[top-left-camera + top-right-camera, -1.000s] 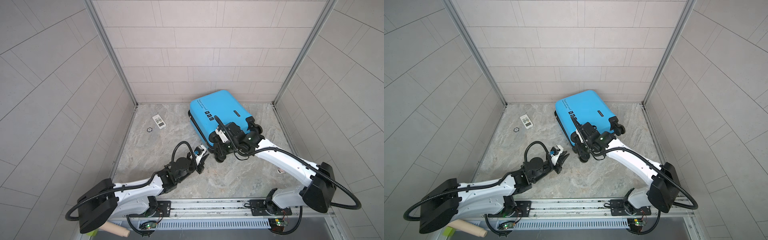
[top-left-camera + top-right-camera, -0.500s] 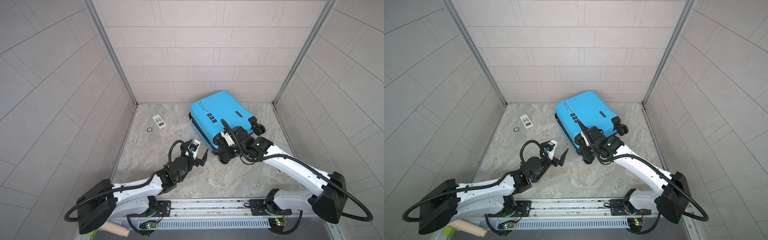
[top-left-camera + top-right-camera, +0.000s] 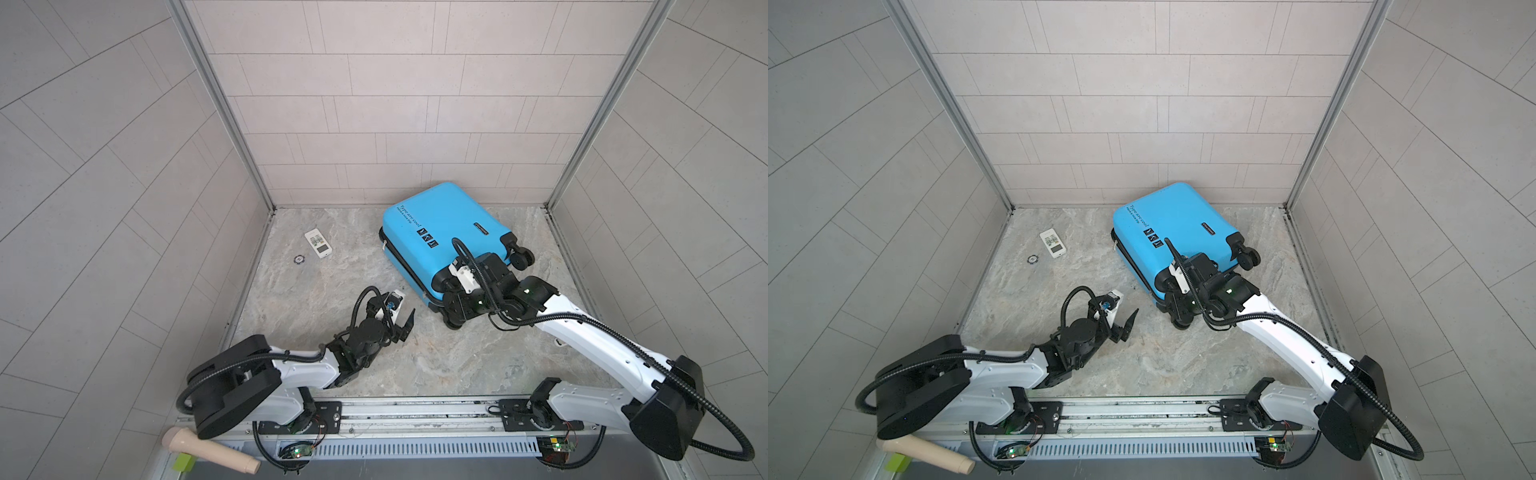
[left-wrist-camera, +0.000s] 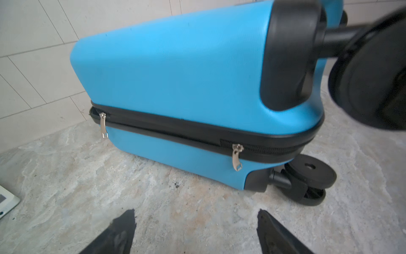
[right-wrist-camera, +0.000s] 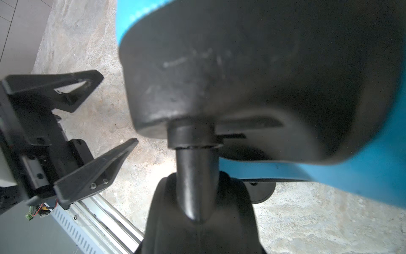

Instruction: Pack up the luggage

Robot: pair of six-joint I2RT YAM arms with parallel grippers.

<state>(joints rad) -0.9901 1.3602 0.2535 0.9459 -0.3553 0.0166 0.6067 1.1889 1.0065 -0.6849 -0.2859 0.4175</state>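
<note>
The luggage (image 3: 440,224) (image 3: 1171,220) is a bright-blue hard-shell suitcase lying flat near the back wall, its lid down. In the left wrist view its side (image 4: 186,72) faces me, with two silver zipper pulls hanging on the black zipper band. My right gripper (image 3: 455,309) (image 3: 1177,309) is at the near corner, shut on a black caster wheel (image 5: 197,220), which hides its fingers. My left gripper (image 3: 399,322) (image 3: 1121,318) (image 4: 195,212) (image 5: 118,107) hovers over the bare floor just left of that corner, open and holding nothing.
A white remote (image 3: 318,248) (image 3: 1053,244) and a small dark ring (image 3: 298,259) lie on the floor at the back left. Tiled walls close in the floor on three sides. A beige handle (image 3: 208,451) lies outside the front rail.
My left gripper has opened wide and eased slightly back from the suitcase. The right gripper and the suitcase's near corner have shifted a little to the right.
</note>
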